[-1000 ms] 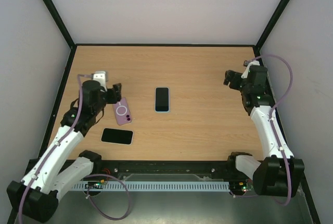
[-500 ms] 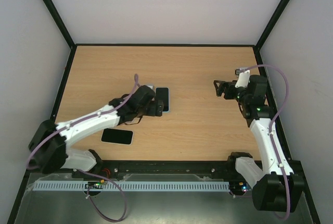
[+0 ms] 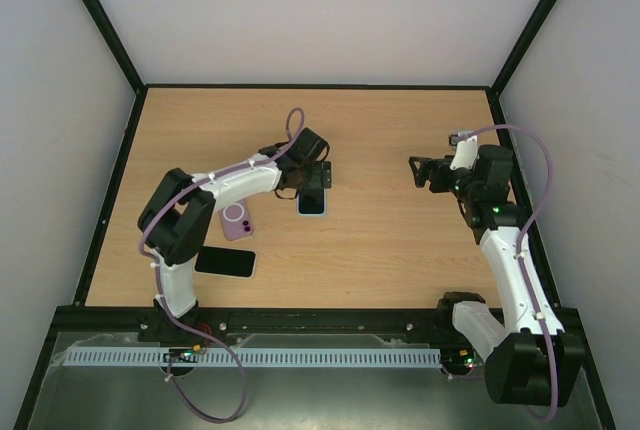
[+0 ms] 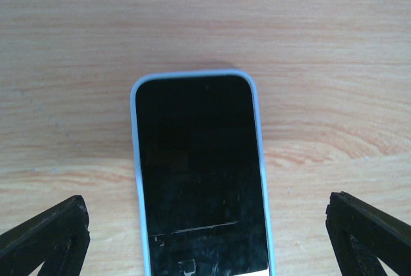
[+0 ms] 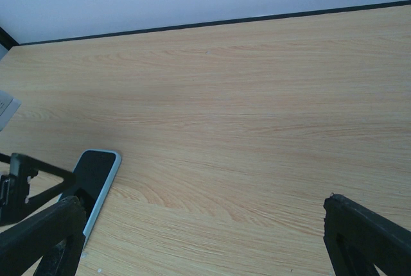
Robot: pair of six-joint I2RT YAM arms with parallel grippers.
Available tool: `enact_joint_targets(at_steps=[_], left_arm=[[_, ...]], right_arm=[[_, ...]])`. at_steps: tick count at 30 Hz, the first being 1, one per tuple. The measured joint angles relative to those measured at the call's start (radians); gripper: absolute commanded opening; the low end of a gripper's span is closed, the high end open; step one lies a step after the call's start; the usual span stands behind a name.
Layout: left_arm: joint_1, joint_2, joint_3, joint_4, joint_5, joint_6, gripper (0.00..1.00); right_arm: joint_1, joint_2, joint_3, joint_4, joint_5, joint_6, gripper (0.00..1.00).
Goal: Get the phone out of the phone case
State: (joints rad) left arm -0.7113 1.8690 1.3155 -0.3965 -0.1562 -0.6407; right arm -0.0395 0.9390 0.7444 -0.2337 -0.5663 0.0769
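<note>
A phone with a dark screen sits in a pale blue phone case flat on the middle of the table, screen up. My left gripper hovers open over the phone, one finger on each side and well clear of the case edges. My right gripper stands open to the right of the phone, with nothing between its fingers. In the right wrist view the cased phone lies at the lower left, with the left gripper's fingers beside it.
A purple case or phone lies back up, left of the cased phone. A bare black phone lies screen up near the front left. Black frame posts and white walls enclose the wooden table.
My left arm has swung from the purple case at the left over to the cased phone in the middle, and its jaws have opened wider. The right gripper has moved slightly toward the centre.
</note>
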Motion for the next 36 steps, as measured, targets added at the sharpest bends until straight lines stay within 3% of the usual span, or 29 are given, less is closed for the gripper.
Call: enact_joint_targets(at_steps=[6,22,36], left_arm=[[0.021,0.064,0.072,-0.019,0.018,0.016,1.0],[0.049,0.145,0.093,-0.068,0.088,0.029,0.98],[0.037,0.296,0.34,-0.234,0.056,0.0,0.94]], right_arm=[[0.0,0.012,0.0,-0.001,0.0,-0.003,0.97],[0.0,0.012,0.0,0.0,0.0,-0.008,0.97],[0.0,0.017,0.0,0.0,-0.011,-0.026,0.98]])
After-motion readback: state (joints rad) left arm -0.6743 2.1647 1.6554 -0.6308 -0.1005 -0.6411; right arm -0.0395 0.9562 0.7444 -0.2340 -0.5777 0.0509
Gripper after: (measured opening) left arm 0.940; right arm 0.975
